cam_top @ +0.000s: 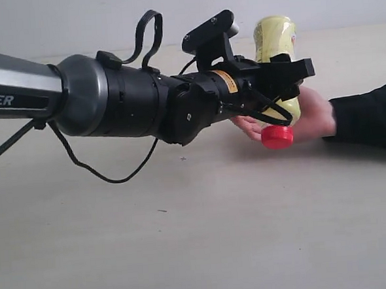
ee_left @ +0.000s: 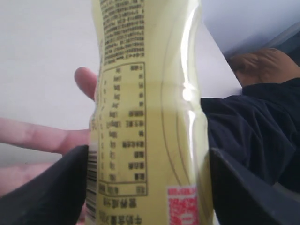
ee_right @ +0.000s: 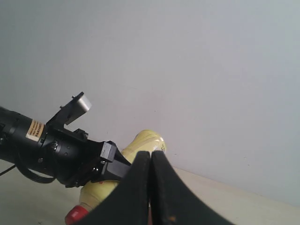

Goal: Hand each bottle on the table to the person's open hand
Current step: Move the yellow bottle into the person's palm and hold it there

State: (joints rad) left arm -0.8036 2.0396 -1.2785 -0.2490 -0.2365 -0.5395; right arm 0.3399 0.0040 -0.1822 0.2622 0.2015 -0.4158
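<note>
My left gripper (cam_top: 292, 79) is shut on a yellow bottle (cam_top: 275, 38), held upside down with its red cap (cam_top: 276, 137) pointing at the table (cam_top: 186, 250). The cap hangs at the front of the person's open hand (cam_top: 314, 117), palm up; whether it touches the palm I cannot tell. In the left wrist view the yellow bottle (ee_left: 145, 117) fills the gap between the black fingers (ee_left: 51, 192), with the hand's fingers (ee_left: 42, 136) behind it. My right gripper (ee_right: 151, 159) is shut on nothing, and beyond it the yellow bottle (ee_right: 143, 143) shows.
The person's dark sleeve (cam_top: 368, 114) lies along the table from the right edge. My left arm (cam_top: 111, 100) stretches in from the left above the table, with a loose black cable (cam_top: 96, 170) hanging under it. A pale wall (cam_top: 74, 21) stands behind the table.
</note>
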